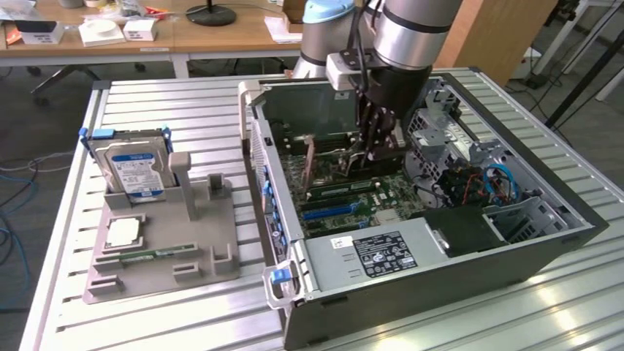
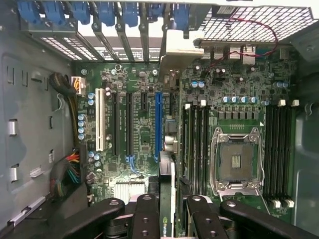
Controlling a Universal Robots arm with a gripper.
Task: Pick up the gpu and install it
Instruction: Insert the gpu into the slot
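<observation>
Fingers (image 2: 144,216) clamp the gpu (image 2: 166,199) inside the case (image 1: 439,292).

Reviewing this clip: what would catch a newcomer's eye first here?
The open PC case at the exterior view's right, with the arm reaching in: its end effector grips the gpu edge-on over the motherboard slots. At that view's left, a hard drive stands in a grey holder.
</observation>
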